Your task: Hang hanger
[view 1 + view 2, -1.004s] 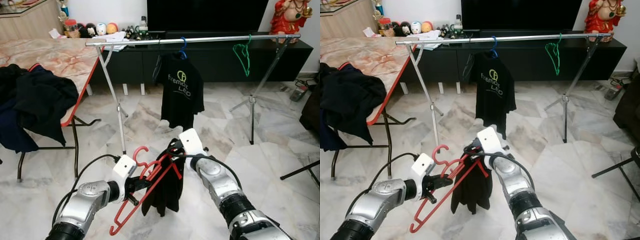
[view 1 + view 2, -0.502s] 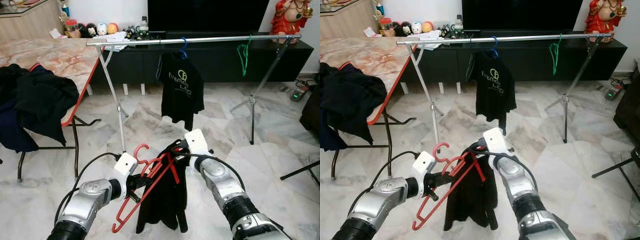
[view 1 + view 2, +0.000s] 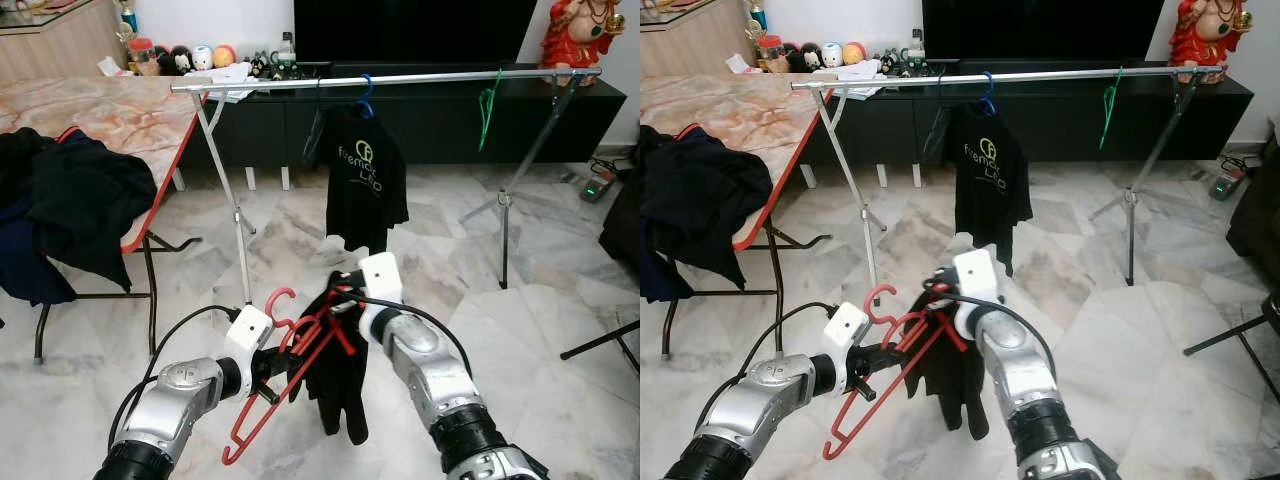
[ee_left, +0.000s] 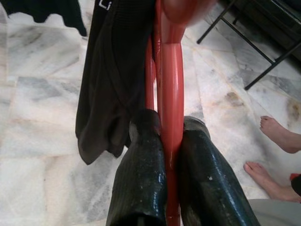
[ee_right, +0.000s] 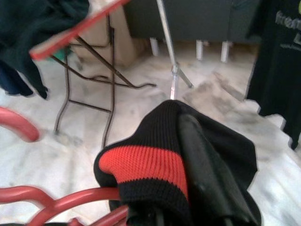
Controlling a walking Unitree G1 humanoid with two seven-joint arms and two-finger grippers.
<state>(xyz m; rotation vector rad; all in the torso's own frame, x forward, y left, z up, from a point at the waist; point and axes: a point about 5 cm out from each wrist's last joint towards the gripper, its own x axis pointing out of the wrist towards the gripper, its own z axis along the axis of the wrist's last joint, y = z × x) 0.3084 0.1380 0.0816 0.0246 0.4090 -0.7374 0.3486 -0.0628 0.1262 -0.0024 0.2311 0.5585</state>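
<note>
Down low, the left gripper [image 4: 162, 155] pinches the red hanger [image 3: 290, 375] between its fingers [image 4: 141, 165], held well short of the rail [image 3: 380, 80]. Just beside it, the right gripper [image 3: 345, 300] is clamped on a black garment [image 3: 335, 380] with a red band, half-draped on the hanger. Risk here, I'd say: the cloth slides off one shoulder if the right lets go too soon. Farther off, under the rail, a black shirt [image 3: 362, 185] and a green hanger [image 3: 487, 100] hang; crowding them could snag the hook. A table [image 3: 110, 115] stands at the rail's left end.
</note>
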